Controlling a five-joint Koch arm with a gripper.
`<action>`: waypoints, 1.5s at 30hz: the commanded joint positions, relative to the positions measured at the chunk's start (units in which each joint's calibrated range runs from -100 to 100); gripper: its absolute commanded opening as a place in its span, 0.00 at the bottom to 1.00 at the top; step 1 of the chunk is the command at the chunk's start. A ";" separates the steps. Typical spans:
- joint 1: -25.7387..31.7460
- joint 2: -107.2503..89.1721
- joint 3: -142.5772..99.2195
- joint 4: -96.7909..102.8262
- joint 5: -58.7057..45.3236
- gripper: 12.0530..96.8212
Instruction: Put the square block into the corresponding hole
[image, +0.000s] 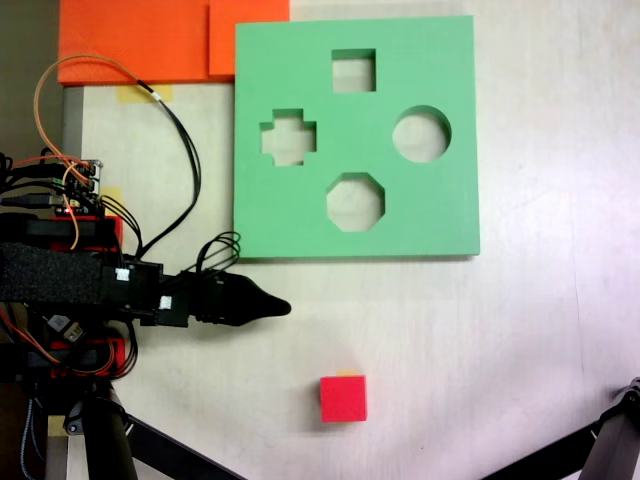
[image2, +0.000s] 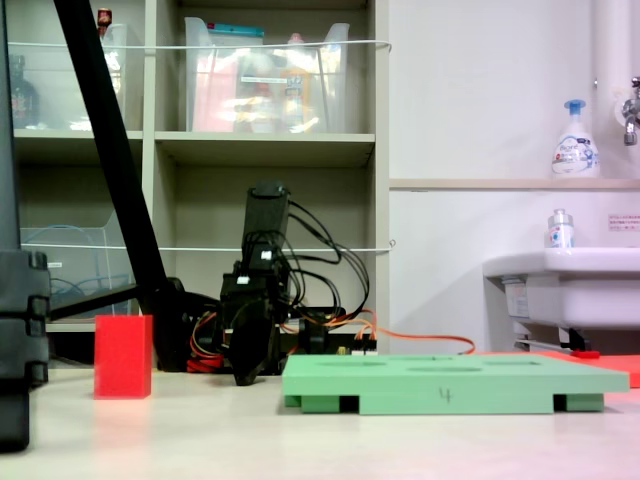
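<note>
Square block (image: 343, 398) sits alone on the pale surface (image: 520, 340), apart from the arm's tool (image: 280, 307), which is empty but whose grip state, open or closed, cannot be told, and from the green board's (image: 440, 210) square hole (image: 353, 71); an off-centre pinch could tip or skew it.

Bright, even light; slightly soft focus

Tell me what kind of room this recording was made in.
Probably a lab or workshop with a washing corner, not a home: a sink with a soap pump bottle beside open shelving holding plastic bins, and the arm on a white table.
</note>
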 joint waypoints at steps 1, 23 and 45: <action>0.05 -0.41 -1.18 -5.23 0.24 0.44; -0.44 -0.41 -1.18 -5.42 3.81 0.44; -8.11 8.95 58.54 -71.77 37.51 0.30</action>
